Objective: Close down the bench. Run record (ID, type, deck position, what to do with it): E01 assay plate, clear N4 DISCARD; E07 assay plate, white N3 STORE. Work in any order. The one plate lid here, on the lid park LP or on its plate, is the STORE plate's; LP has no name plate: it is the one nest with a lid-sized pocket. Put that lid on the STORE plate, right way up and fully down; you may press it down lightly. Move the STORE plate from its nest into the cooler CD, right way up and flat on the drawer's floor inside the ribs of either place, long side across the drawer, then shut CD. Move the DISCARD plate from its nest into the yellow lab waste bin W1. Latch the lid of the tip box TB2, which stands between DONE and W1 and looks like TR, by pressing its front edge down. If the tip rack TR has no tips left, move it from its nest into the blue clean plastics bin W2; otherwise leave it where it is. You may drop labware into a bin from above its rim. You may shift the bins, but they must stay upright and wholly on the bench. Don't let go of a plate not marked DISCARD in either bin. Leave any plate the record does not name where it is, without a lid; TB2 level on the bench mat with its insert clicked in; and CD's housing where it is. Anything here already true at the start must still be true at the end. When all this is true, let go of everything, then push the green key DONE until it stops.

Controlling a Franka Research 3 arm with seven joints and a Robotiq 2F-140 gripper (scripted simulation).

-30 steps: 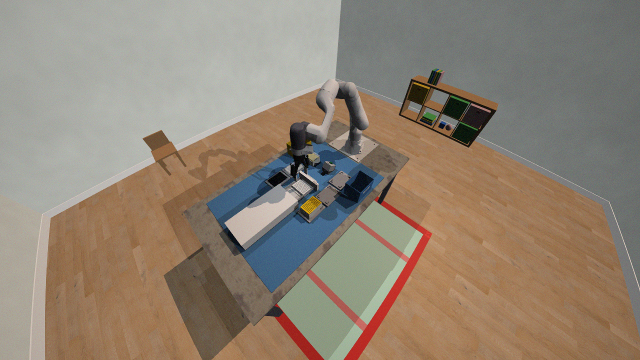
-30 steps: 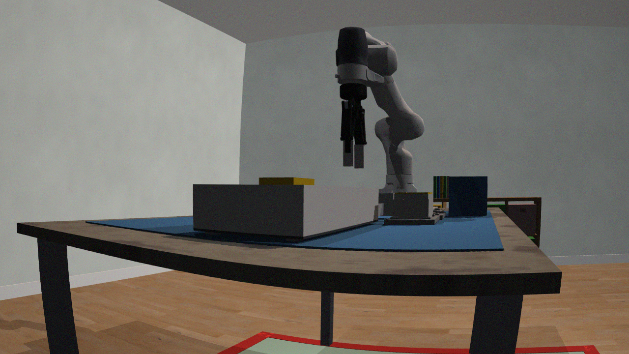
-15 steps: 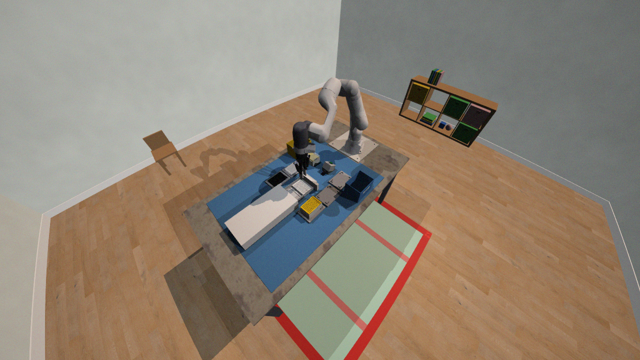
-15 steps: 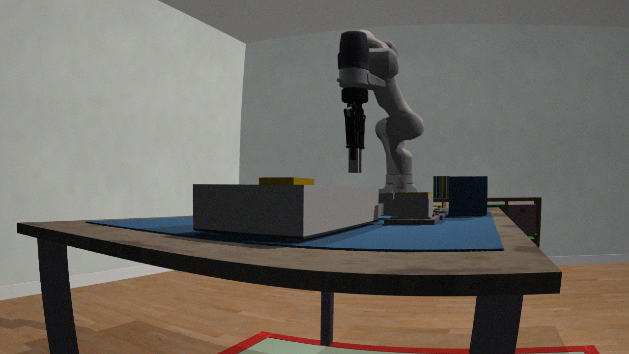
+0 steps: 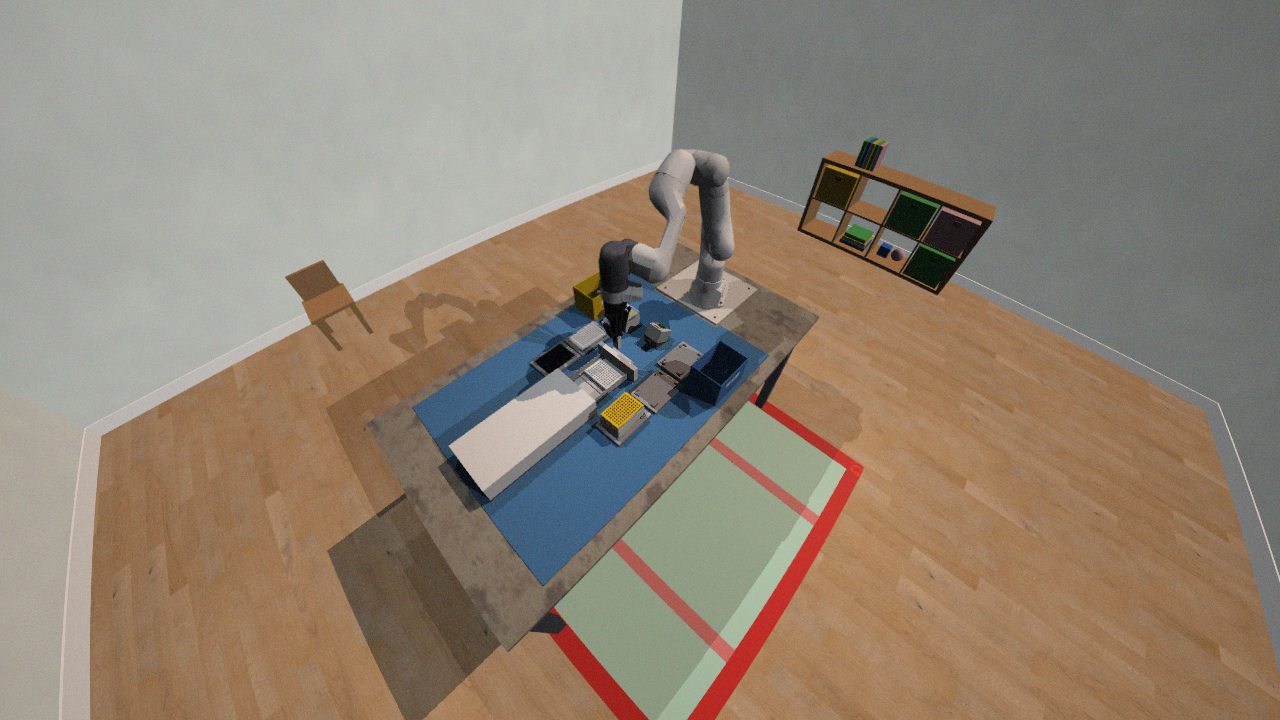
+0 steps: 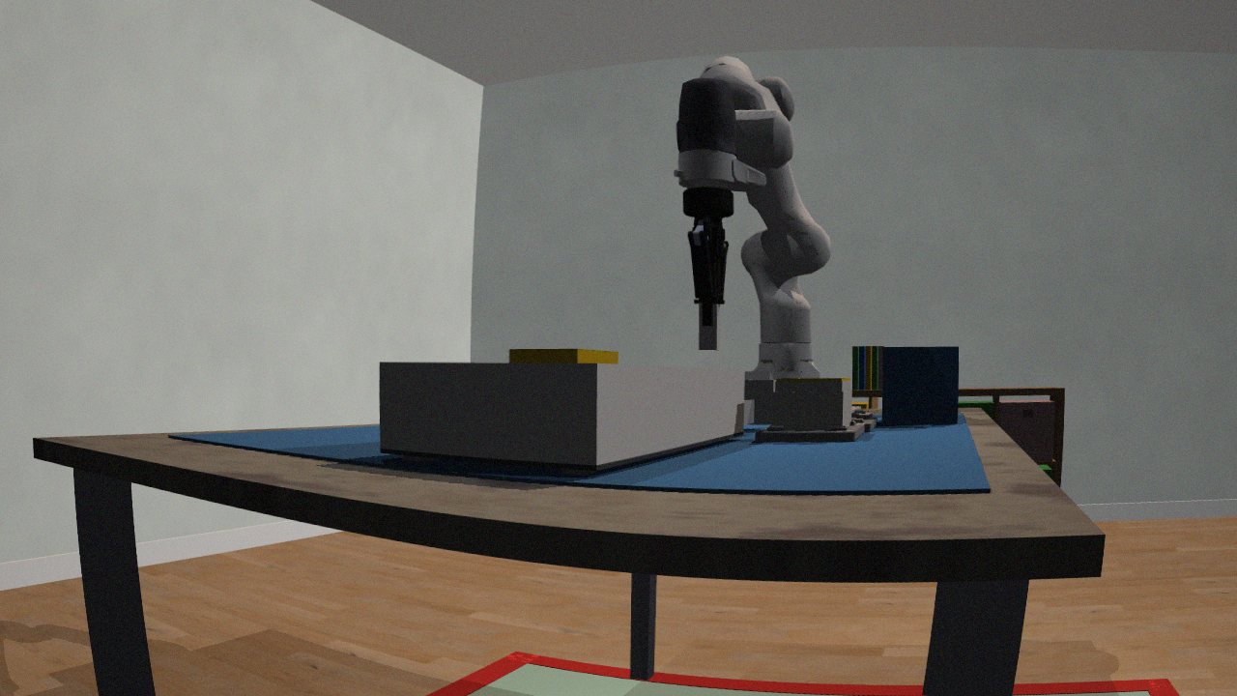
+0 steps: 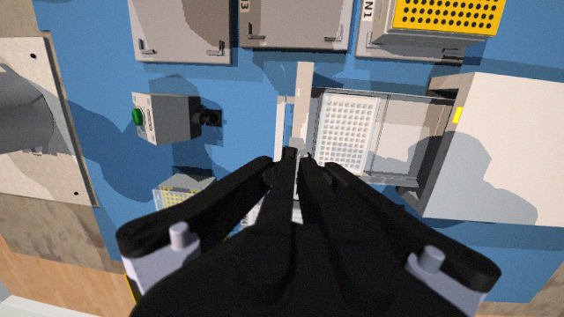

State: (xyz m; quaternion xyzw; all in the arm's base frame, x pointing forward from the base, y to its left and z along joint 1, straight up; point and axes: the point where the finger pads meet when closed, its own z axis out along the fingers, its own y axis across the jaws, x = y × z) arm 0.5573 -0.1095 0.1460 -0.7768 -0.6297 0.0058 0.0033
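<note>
My gripper (image 7: 294,148) is shut and empty. It hangs above the front panel (image 7: 303,101) of the cooler's open drawer, also seen in the top view (image 5: 615,338) and the exterior view (image 6: 707,333). A white well plate (image 7: 345,132) lies flat in the drawer's place nearest the front panel. The cooler housing (image 7: 493,150) is a long white box. Nests N4 (image 7: 181,31) and N3 (image 7: 293,24) are empty. The tip rack (image 7: 441,18) with a yellow top sits in its nest. The green DONE key (image 7: 137,116) is on a grey box. The tip box TB2 (image 7: 176,195) is partly hidden by a finger.
The blue bin (image 5: 718,371) stands at the mat's right side, the yellow bin (image 5: 588,293) at the back near the arm's base. A black plate (image 5: 553,358) sits in a nest left of the drawer. The arm's base plate (image 5: 707,291) is behind.
</note>
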